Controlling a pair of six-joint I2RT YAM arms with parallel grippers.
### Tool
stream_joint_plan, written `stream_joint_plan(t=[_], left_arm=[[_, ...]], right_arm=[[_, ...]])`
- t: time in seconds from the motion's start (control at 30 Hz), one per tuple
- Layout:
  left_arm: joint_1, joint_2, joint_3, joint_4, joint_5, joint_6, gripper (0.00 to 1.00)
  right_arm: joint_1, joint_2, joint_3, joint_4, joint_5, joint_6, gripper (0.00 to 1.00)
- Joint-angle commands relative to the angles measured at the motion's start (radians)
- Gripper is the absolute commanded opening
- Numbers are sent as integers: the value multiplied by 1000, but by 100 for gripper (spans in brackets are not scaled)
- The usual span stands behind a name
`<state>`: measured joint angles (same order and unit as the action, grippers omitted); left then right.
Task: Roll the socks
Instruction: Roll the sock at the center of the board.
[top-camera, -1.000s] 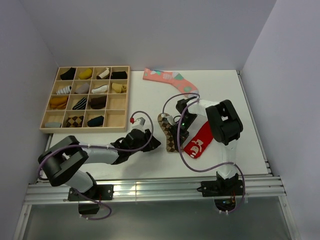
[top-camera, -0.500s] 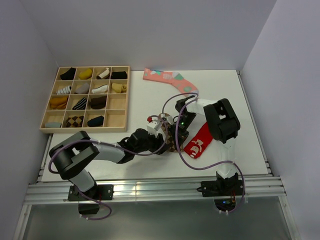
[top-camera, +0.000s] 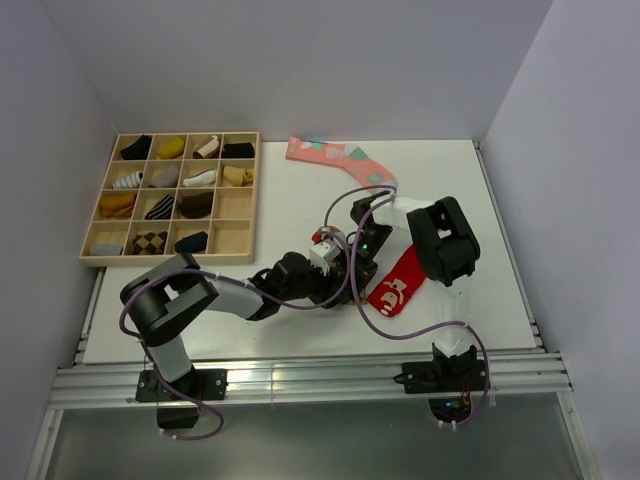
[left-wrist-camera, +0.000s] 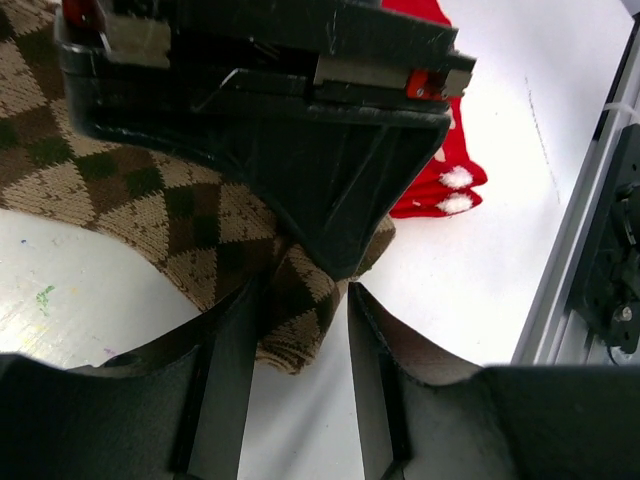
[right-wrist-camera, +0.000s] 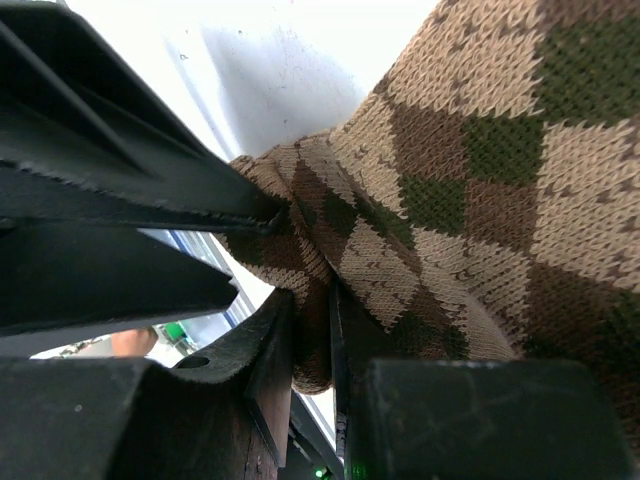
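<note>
The argyle sock lies on the white table, just at 9 o'clock of the red sock. In the left wrist view its long axis runs from 10 o'clock to 5 o'clock, the rounded end pointing to 5. The right gripper pinches a fold near that end, while the left gripper straddles the end, its fingers narrowly parted.
</note>
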<state>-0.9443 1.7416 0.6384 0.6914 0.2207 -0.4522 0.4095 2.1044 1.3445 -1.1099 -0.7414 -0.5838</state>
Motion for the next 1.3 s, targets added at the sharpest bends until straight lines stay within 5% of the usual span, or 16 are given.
stream_joint_plan(t=[0.0,0.43,0.63,0.8,1.27], left_arm=[[-5,13,29,31,37,46,46],[-4,59,47,-41,29,30,40],[-11,79,87,-150,-6,-19,18],[-25,69,124,-271,-53,-60,2],[-34,38,178,-421,-61,-169,0]], right_arm=[[-8,52,4,79,174,-27,4],[-9,37,-1,97,177,-22,4],[-8,-10,-28,174,197,-8,15],[-11,-110,-47,228,224,10,43],[-150,-309,-105,315,232,56,52]])
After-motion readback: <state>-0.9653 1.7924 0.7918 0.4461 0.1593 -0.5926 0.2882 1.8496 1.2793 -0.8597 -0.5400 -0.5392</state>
